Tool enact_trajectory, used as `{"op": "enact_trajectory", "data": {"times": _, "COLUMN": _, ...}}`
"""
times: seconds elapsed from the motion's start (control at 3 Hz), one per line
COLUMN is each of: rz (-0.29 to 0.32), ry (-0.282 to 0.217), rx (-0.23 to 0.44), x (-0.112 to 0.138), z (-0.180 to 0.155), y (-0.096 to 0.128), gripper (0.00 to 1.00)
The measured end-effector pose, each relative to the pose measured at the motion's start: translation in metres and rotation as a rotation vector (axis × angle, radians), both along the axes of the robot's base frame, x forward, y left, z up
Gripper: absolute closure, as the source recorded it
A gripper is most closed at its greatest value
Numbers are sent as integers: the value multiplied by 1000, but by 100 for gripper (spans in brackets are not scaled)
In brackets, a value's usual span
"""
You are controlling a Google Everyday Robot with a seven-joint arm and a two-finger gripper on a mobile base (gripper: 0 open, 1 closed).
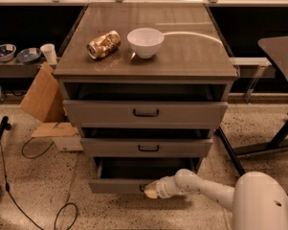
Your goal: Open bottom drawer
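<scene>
Bottom drawer (117,185) is seen lowest in the cabinet (191,56), partly pulled out with its dark interior exposed. End effector (151,191) is held low at the front panel's centre, presumably at the handle so the pull runs straight outward. Handle is hidden there, so grip state cannot be told. More travel is probably needed.

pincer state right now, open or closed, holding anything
The pincer is at the front panel of the partly open bottom drawer; whether it is open, closed or holding anything cannot be told.
</scene>
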State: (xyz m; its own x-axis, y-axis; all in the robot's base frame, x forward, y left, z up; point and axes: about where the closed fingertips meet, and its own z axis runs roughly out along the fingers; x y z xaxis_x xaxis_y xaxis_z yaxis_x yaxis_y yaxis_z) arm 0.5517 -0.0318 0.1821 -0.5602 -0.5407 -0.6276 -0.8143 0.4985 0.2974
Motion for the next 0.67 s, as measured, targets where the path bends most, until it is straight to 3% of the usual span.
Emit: {"op": "enact_trajectory", "data": {"times": 0.67, "rz": -5, "ry": 24, "rx": -11, "x": -10, "z": -4, "y": -7, "gripper": 100}}
